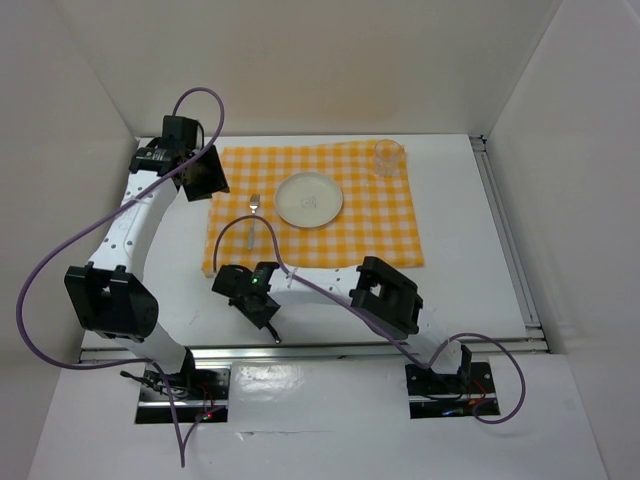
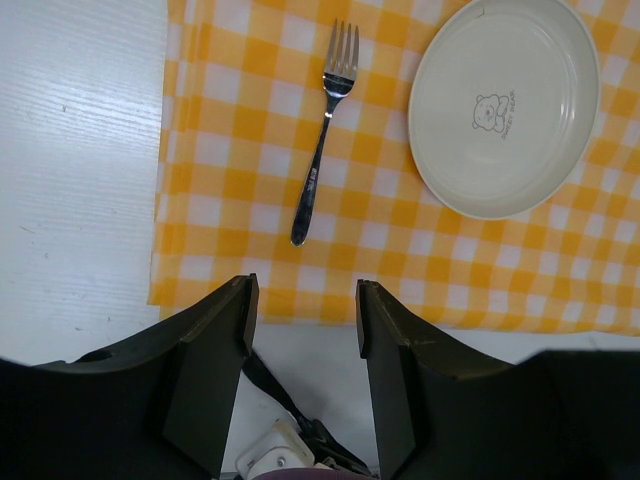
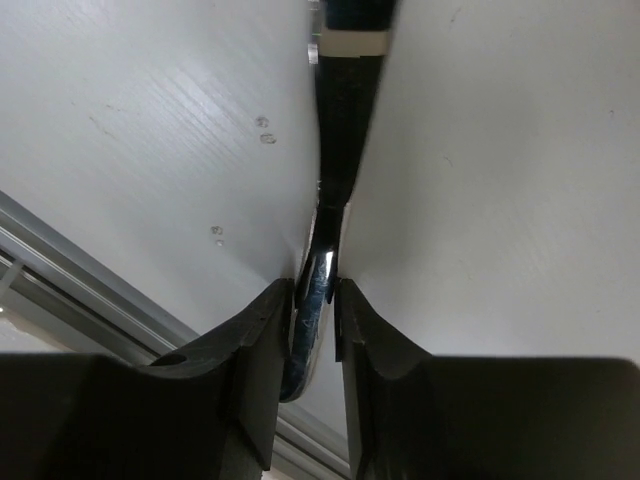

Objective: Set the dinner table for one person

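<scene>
arm bases (image 1: 185, 385) front the white dinner table (image 1: 455, 220), white walls (image 1: 350, 60) around.

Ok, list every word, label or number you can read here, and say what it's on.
Plate: a bear drawing with small lettering beside it, too small to read.
Fork: a tiny stamp on the handle, too blurred to read.
Utensil in the right gripper: no marking visible.
No other text shows.

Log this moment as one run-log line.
left end effector: open, by cloth edge | right end effector: shut on utensil, over bare dinner table | on cloth: fork, plate, glass
</scene>
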Robot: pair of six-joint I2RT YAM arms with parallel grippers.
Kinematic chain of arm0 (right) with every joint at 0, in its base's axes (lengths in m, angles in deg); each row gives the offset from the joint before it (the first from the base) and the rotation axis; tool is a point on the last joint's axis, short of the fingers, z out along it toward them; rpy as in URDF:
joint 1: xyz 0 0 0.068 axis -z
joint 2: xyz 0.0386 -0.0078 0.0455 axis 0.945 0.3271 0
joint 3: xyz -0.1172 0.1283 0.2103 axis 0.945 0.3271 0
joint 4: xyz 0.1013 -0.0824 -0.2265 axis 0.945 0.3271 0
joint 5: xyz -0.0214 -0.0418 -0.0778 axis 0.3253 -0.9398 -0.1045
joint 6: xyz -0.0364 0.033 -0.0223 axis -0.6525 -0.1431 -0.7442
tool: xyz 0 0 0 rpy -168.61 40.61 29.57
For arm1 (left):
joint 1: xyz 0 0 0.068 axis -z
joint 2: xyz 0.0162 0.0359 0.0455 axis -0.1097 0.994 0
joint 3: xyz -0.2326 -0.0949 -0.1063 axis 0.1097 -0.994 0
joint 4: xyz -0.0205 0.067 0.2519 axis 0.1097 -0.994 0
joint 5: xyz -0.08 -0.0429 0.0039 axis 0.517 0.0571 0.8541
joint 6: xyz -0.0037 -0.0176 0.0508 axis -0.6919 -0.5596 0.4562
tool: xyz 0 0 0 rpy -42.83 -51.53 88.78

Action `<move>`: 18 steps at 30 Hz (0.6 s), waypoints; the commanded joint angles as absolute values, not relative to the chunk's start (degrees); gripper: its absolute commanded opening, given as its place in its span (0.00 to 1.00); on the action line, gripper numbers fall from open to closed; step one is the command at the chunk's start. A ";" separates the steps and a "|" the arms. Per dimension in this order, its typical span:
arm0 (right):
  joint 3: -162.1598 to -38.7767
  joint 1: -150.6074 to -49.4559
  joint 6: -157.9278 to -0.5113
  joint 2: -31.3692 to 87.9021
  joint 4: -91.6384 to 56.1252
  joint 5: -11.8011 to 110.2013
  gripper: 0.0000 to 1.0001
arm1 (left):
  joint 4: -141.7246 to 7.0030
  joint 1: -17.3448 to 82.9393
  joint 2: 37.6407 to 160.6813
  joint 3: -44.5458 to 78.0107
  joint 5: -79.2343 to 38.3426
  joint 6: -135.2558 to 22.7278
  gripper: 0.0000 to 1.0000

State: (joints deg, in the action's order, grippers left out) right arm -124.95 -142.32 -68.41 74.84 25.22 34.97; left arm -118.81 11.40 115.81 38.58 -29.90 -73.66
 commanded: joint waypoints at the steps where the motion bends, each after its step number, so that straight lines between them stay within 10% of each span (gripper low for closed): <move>1: -123.36 -141.40 -67.23 80.77 29.10 36.29 0.32 | -118.60 11.13 113.84 39.49 -30.38 -74.74 0.60; 9: -123.97 -141.39 -66.08 81.39 30.25 35.15 0.07 | -118.60 11.13 113.84 39.49 -30.38 -74.74 0.60; 18: -126.69 -139.82 -66.08 76.21 30.95 30.66 0.01 | -118.60 11.13 113.84 39.49 -30.38 -74.74 0.60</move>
State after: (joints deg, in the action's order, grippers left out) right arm -126.26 -141.47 -66.13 75.32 26.95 34.71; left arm -118.81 11.40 115.81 38.58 -29.90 -73.66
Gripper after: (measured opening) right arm 0.273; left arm 0.607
